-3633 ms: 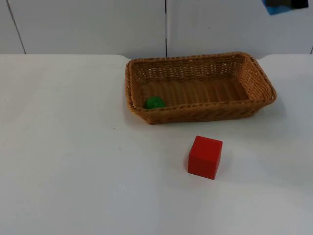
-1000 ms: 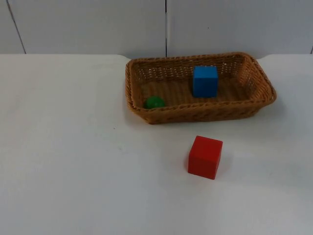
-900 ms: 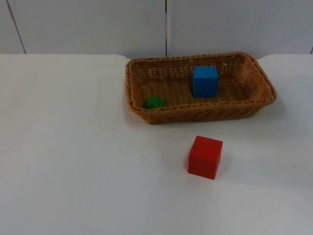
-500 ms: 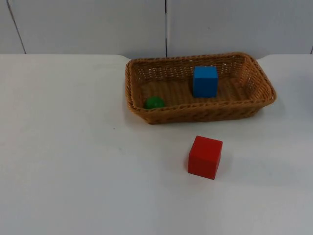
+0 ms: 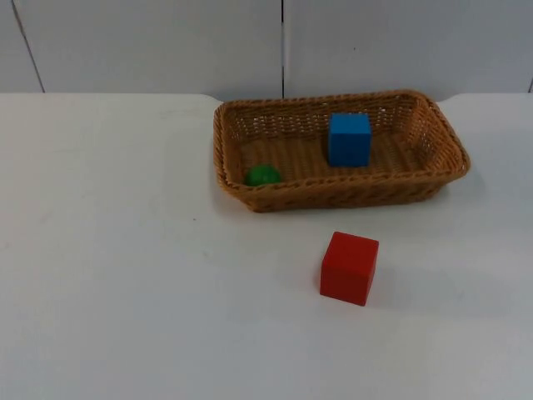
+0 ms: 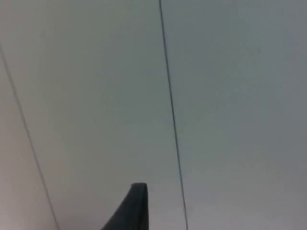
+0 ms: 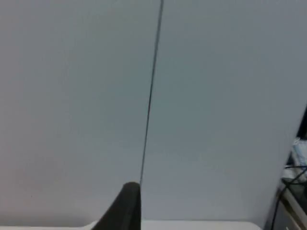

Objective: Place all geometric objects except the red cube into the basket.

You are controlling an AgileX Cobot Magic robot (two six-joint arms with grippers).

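Note:
The wicker basket [image 5: 237, 193] stands at the back of the table, right of centre. Inside it, a blue cube [image 5: 349, 138] rests upright near the far wall and a green ball [image 5: 263, 175] lies in the front left corner. The red cube [image 5: 349, 267] sits on the white table in front of the basket, apart from it. My left gripper [image 6: 132, 211] is raised and faces the grey partition wall. My right gripper [image 7: 125, 206] is likewise raised toward the wall, just above the table's far edge. Both arms wait away from the objects.
The white table [image 5: 125, 250] stretches wide to the left of and in front of the basket. The grey partition wall [image 5: 166, 42] closes off the back. Some cables and equipment [image 7: 292, 191] stand beyond the table's right end.
The blue cube, held high at the upper right 3.6 s ago, now rests in the basket, and the right arm has left the top view. No object moved over the last second.

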